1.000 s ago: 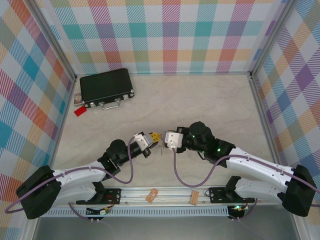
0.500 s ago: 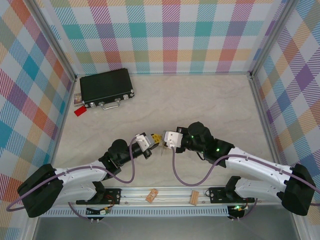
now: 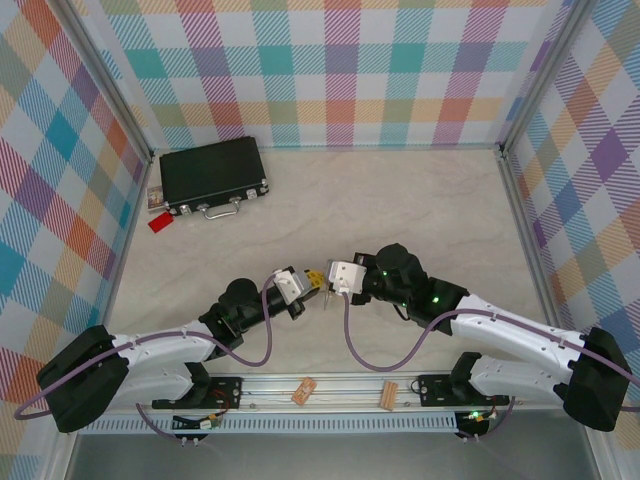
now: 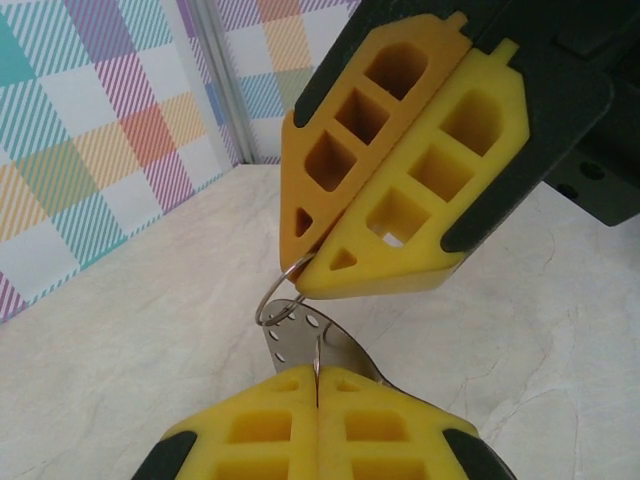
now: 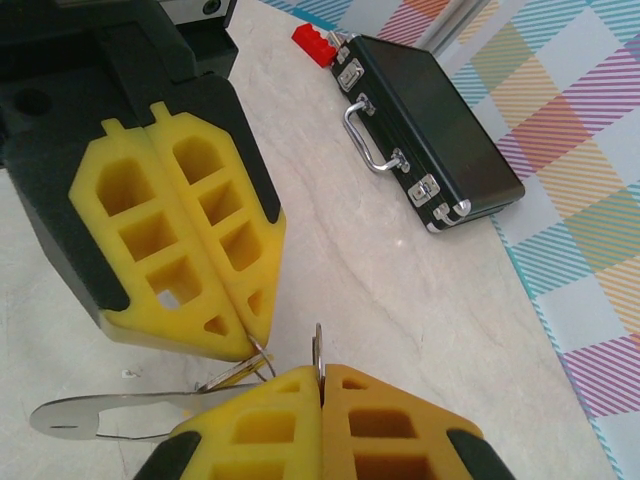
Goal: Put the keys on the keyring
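Ok, L to R. Far left on the surface [image 3: 400, 200]: a small red tag [image 3: 159, 224] just beside the black case [image 3: 213, 173]. The case lies flat near the back-left corner, handle side toward me.

Mid-near area: my left claw [image 4: 317, 385] is clamped tight, pads pressed together, on the keyring [image 4: 292, 345]. It's flat grey metal w/ small holes, sticking out of the pad seam, held up off the surface. At its tip it meets a thin wire ring [image 4: 278, 300]; can't tell if that's threaded through a hole. The wire ring is pinched at the very tip of my right claw [image 5: 320, 385], pads likewise squeezed together. Both claws are nearly tip to tip, well apart from the case.

Two wooden clips [image 3: 304, 390] sit on the rail [image 3: 345, 383] btw my arm bases.
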